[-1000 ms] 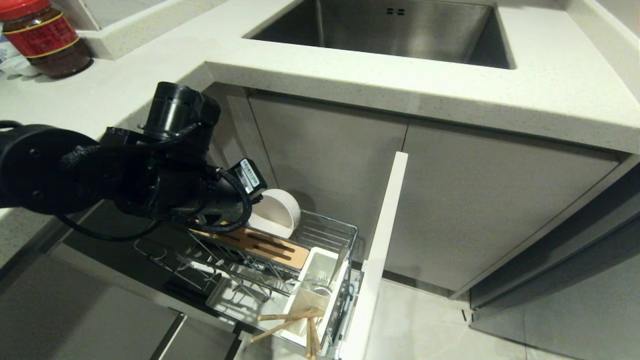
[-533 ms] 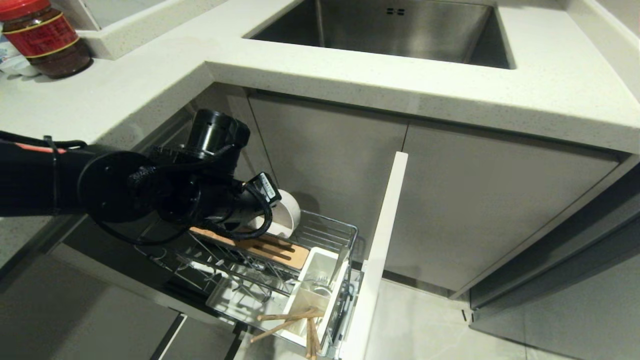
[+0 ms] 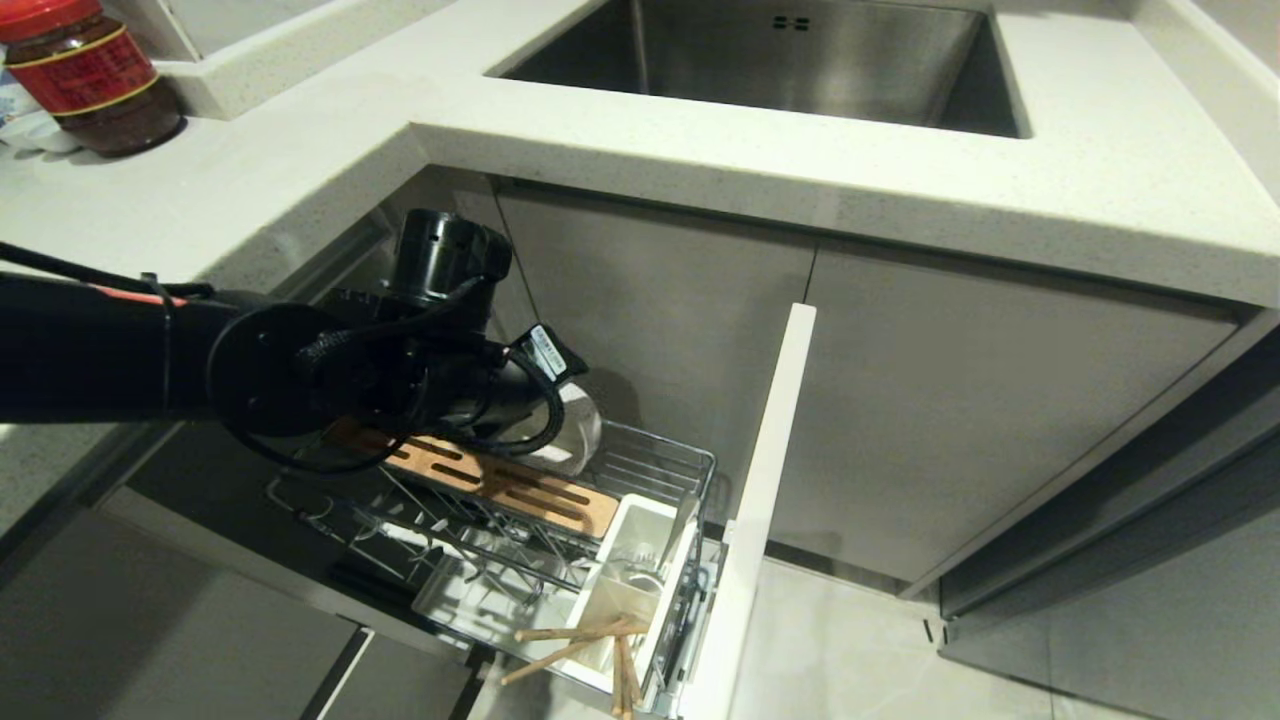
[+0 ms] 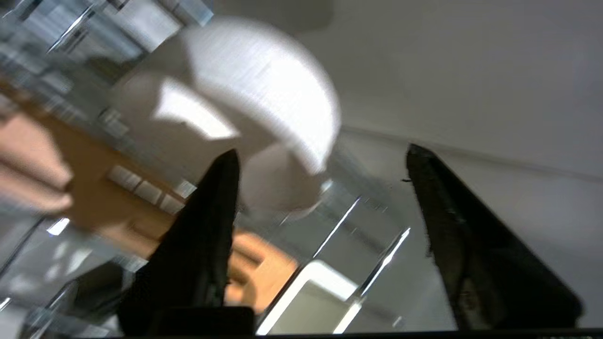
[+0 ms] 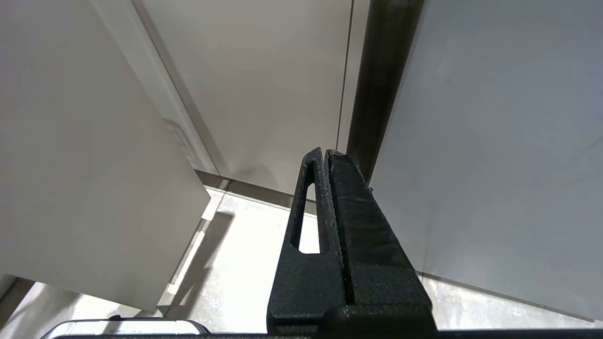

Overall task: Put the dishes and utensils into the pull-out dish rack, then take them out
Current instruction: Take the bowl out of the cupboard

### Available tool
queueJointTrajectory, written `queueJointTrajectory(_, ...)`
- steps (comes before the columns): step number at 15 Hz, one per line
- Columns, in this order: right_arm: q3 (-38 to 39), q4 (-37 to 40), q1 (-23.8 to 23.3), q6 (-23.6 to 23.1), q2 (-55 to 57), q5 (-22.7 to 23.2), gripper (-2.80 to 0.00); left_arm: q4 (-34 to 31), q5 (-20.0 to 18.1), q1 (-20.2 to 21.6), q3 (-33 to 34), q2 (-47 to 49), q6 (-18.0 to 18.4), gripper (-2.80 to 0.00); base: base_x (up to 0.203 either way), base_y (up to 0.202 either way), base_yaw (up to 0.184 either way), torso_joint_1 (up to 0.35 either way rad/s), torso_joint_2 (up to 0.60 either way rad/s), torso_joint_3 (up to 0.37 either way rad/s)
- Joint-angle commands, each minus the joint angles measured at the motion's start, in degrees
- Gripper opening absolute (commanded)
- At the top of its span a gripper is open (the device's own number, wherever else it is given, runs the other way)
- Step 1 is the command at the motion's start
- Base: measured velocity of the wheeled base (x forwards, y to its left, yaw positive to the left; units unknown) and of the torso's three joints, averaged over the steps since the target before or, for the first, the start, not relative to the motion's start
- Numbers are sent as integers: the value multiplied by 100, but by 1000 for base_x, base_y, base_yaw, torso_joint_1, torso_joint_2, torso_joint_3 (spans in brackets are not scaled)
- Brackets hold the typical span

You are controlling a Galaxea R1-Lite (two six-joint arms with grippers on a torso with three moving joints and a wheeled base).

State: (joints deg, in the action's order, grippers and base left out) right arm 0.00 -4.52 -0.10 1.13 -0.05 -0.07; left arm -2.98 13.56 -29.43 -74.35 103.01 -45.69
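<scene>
Off-white bowl [image 4: 245,108] on edge at rear of pull-out dish rack [image 3: 660,470], behind wooden strip [image 3: 500,485]. Left gripper [image 4: 325,165] spread wide, just beside bowl, holding nothing. Chopsticks [image 3: 585,645] in front holder. Right gripper [image 5: 325,155] pressed together, off by cabinet doors.

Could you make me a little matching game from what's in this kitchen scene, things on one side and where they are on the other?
Things:
1. bowl
2. chopsticks
3. jar
4. left gripper

Places or states:
A. on the countertop, far left
B. on edge at the back of the dish rack
C. open, beside the bowl
D. sticking out of the white utensil holder

Pairs: 1-B, 2-D, 3-A, 4-C
</scene>
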Motion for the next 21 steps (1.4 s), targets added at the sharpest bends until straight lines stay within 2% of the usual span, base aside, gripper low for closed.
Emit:
queueJointTrajectory(1, 151, -5, 1, 1, 5, -2, -280, 91, 7, 3, -172, 327, -28, 0, 0, 0, 0, 0, 0, 0)
queueJointTrajectory(9, 150, -5, 1, 1, 5, 0, -280, 290, 7, 60, -220, 632, -19, 0, 0, 0, 0, 0, 0, 0)
queueJointTrajectory(10, 149, -5, 1, 1, 5, -2, -280, 290, 7, 60, -229, 632, -19, -280, 0, 0, 0, 0, 0, 0)
queueJointTrajectory(21, 157, -5, 1, 1, 5, 0, -280, 288, 24, 16, -202, 406, -19, -280, 0, 0, 0, 0, 0, 0)
